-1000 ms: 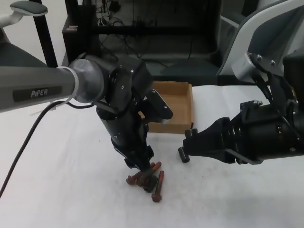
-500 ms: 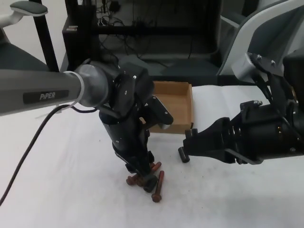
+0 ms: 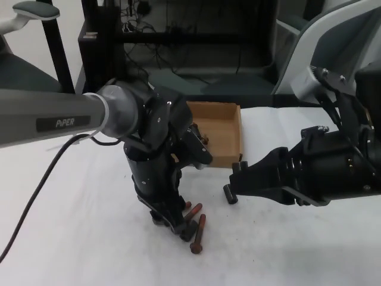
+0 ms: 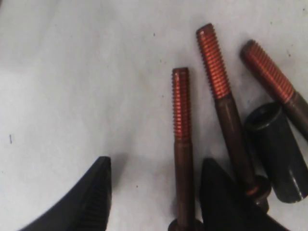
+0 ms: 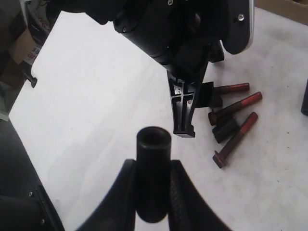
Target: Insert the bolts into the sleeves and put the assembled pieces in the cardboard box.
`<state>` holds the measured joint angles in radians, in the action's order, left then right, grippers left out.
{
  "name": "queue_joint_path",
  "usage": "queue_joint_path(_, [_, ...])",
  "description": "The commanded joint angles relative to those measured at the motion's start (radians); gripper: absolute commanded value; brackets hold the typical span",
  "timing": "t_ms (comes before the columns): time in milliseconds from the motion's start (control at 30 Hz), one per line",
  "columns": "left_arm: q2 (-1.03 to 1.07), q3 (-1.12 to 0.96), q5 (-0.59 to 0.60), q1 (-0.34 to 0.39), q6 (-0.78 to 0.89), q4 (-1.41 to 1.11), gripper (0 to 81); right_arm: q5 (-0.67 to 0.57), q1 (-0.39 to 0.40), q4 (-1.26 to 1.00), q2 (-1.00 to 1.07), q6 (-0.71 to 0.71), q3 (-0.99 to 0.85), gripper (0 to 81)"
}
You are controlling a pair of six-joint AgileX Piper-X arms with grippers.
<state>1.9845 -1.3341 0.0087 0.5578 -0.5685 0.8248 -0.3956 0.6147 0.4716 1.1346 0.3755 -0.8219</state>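
Reddish bolts point(image 4: 183, 144) lying flat, black sleeve point(image 4: 278, 155) beside

White lettering point(image 3: 56, 123) on left arm point(image 3: 24, 101)

Dark shelving point(image 3: 178, 34) behind the white bench point(image 3: 71, 232)

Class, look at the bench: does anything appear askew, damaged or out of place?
Nothing stands out. Three reddish-brown threaded metal bolts and a loose black cylindrical sleeve lie together, undamaged, under the open left end effector; the right end effector grips a second black sleeve.
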Motion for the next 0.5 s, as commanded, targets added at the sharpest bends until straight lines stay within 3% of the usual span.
queue_joint_path(0, [-0.002,-0.003,-0.03,-0.002,0.002,0.002,55.7,-0.014,-0.004,-0.012,-0.01,-0.008,-0.002,0.4])
queue_joint_path(167, [-0.002,-0.003,-0.03,-0.002,0.002,0.0,52.2,-0.014,-0.004,-0.012,-0.01,-0.008,-0.002,0.4])
queue_joint_path(233, [-0.002,-0.003,-0.03,-0.002,0.002,0.0,39.1,-0.014,-0.004,-0.012,-0.01,-0.008,-0.002,0.4])
queue_joint_path(367, [-0.002,-0.003,-0.03,-0.002,0.002,0.003,5.5,-0.014,-0.004,-0.012,-0.01,-0.008,-0.002,0.4])
queue_joint_path(467, [-0.002,-0.003,-0.03,-0.002,0.002,0.003,1.5,-0.014,-0.004,-0.012,-0.01,-0.008,-0.002,0.4])
